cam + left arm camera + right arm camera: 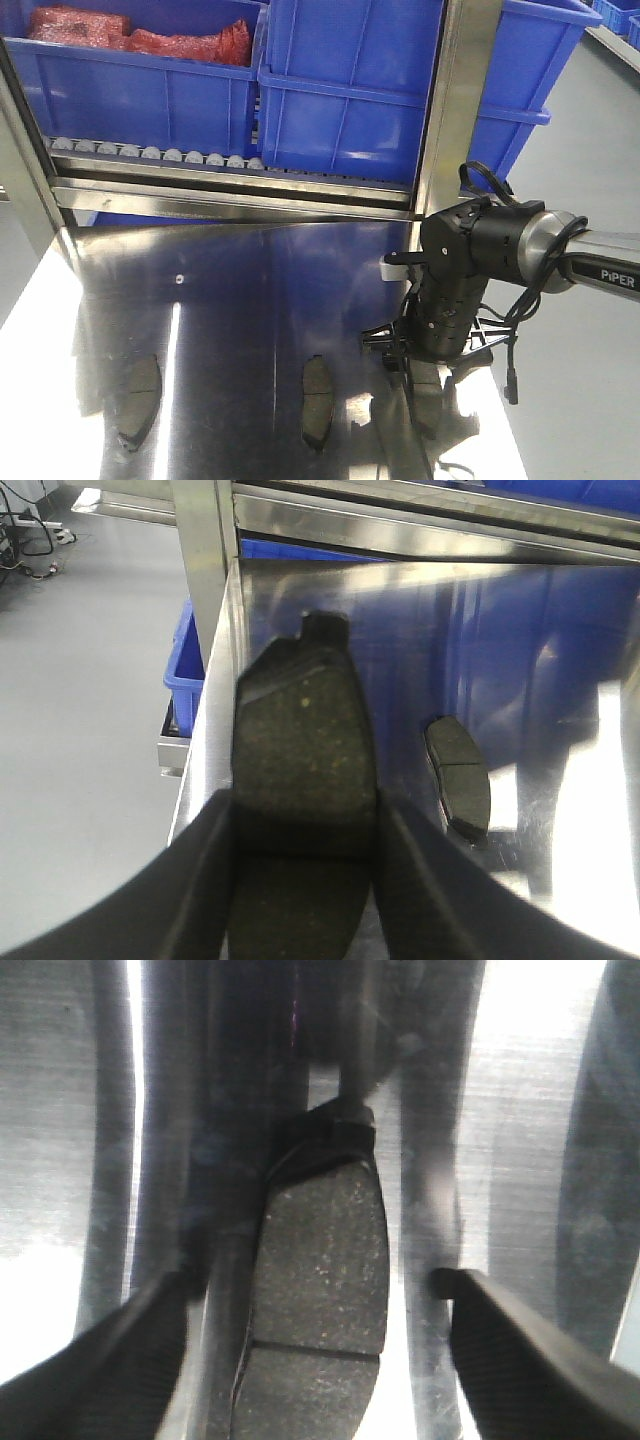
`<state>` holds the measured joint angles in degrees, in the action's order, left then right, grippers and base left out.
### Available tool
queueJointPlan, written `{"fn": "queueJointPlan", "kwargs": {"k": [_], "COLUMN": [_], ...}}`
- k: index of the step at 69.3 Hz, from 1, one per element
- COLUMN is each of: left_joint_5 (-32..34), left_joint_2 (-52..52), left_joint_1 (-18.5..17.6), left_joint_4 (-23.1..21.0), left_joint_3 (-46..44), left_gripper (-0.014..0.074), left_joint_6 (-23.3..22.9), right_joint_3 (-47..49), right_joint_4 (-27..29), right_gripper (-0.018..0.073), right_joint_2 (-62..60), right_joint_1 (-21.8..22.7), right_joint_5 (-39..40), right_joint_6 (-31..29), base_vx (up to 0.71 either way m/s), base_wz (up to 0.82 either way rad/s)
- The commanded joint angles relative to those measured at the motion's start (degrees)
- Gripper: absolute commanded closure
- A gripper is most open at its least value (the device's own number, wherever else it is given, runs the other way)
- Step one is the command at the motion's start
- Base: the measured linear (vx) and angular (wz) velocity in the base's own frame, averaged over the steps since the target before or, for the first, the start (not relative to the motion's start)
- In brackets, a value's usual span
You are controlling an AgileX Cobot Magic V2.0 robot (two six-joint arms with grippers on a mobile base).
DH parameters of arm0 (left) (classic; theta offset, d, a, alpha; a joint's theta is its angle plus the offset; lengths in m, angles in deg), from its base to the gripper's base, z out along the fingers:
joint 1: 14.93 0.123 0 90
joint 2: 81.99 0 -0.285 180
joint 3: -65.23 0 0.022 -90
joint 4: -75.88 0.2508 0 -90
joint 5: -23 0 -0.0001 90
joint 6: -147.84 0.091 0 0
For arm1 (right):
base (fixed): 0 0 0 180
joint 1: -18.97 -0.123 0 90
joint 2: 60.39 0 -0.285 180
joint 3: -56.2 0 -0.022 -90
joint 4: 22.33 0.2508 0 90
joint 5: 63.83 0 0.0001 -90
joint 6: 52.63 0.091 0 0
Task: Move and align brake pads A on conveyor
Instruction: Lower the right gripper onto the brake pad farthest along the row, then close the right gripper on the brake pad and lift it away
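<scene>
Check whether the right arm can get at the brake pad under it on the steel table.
Probably yes: the right pincer is open astride the brake pad, a finger on each side, with nothing lying between them and it.

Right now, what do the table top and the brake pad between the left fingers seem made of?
Table top: likely brushed steel, glossy; it mirrors the blue bins. Brake pad: probably pressed friction composite, matte dark grey; grainy with pale flecks.

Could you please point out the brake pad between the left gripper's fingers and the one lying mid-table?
Gripped brake pad [305, 770]: left wrist view, centre of its friction face.
Mid-table brake pad [318, 400]: front-facing view, middle of its face.
</scene>
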<state>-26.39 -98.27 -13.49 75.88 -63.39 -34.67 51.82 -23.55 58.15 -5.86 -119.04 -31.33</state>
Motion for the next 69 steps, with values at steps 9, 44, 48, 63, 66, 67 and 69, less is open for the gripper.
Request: {"fn": "queueJointPlan", "kwargs": {"k": [9, 44, 48, 63, 66, 67, 69], "left_joint_5": [5.0, 5.0, 5.0, 5.0, 5.0, 5.0, 5.0], "left_joint_2": [-0.7, -0.7, -0.7, -0.7, -0.7, -0.7, -0.7], "left_joint_1": [-0.2, -0.2, -0.2, -0.2, -0.2, -0.2, -0.2], "left_joint_4": [0.0, 0.0, 0.0, 0.0, 0.0, 0.0, 0.0], "left_joint_3": [-1.6, -1.6, -1.6, -1.6, -1.6, -1.6, -1.6], "left_gripper": [0.0602, 0.0602, 0.0602, 0.0602, 0.0602, 0.0602, 0.0602], "left_joint_6": [0.1, 0.1, 0.1, 0.1, 0.1, 0.1, 0.1], "right_joint_3": [1.6, 1.6, 1.6, 1.6, 1.6, 1.6, 1.6], "right_joint_4": [-0.2, -0.5, -0.8, -1.5, -1.1, -1.0, -0.6], "right_gripper": [0.0368, 0.0571, 0.0571, 0.0571, 0.0571, 0.0571, 0.0571], "right_joint_2": [-2.7, -6.1, -7.7, -15.5, -17.3, -17.9, -19.1], "right_joint_1": [0.2, 0.2, 0.2, 0.2, 0.2, 0.2, 0.2], "right_joint_5": [0.5, 0.6, 0.9, 3.4, 3.7, 3.8, 4.1], "right_joint_6": [2.1, 1.6, 1.5, -0.6, -2.4, -3.1, -4.9], "base_vx": [0.00, 0.00, 0.00, 0.00, 0.00, 0.00, 0.00], "base_wz": [0.00, 0.00, 0.00, 0.00, 0.00, 0.00, 0.00]}}
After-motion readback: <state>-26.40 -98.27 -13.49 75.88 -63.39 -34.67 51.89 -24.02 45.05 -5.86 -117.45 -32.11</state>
